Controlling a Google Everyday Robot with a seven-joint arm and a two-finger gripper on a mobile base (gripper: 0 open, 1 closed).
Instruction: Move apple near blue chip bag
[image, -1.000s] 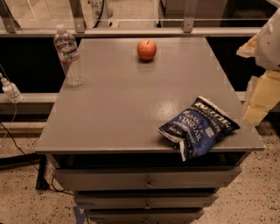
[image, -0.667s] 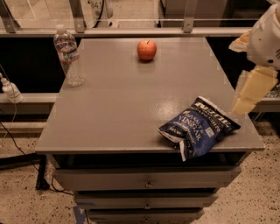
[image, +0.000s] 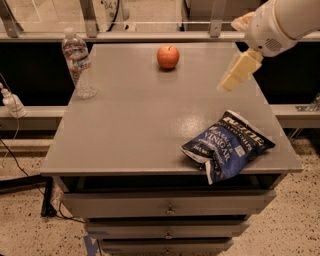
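Note:
The apple (image: 168, 56), small, round and red-orange, sits at the far middle of the grey table top (image: 130, 125). The blue chip bag (image: 227, 145), dark blue and wrinkled with white "VINEGAR" lettering, lies at the near right corner and overhangs the front edge a little. My gripper (image: 236, 74), cream-coloured, hangs from the white arm (image: 280, 22) at the upper right. It is above the table's right side, to the right of the apple and beyond the bag, and touches neither.
A clear plastic water bottle (image: 78, 62) stands upright at the far left of the table. Drawers (image: 167, 207) sit below the table top. A metal rail (image: 150, 36) runs behind the table. Cables and a plug (image: 11, 102) lie at the left.
My arm and gripper have moved left and farther back, from beside the table's right edge to over its right side, closer to the apple. The apple, bag and bottle have not moved.

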